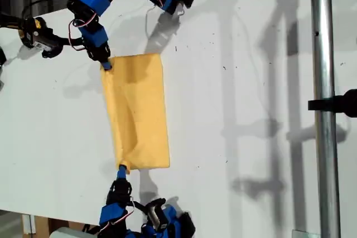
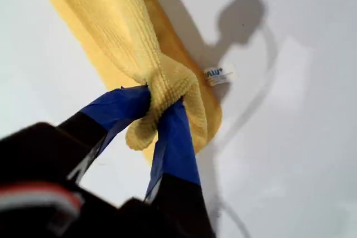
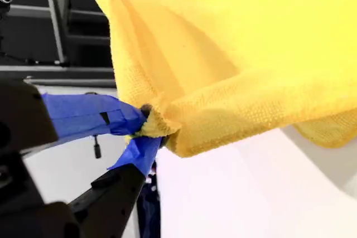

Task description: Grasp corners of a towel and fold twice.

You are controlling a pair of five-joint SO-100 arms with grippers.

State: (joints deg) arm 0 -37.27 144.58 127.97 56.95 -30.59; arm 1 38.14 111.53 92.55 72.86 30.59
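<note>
Evidently my first gripper [image 2: 159, 110] and my second gripper [image 3: 146, 129] each had jaws clamped on bunched corners of the towel [image 1: 138, 110] — edge raised, taut — for folding.

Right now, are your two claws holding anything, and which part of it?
Yes. My first gripper and my second gripper each pinch a corner of the yellow towel, one at each end of the same long edge.
</note>
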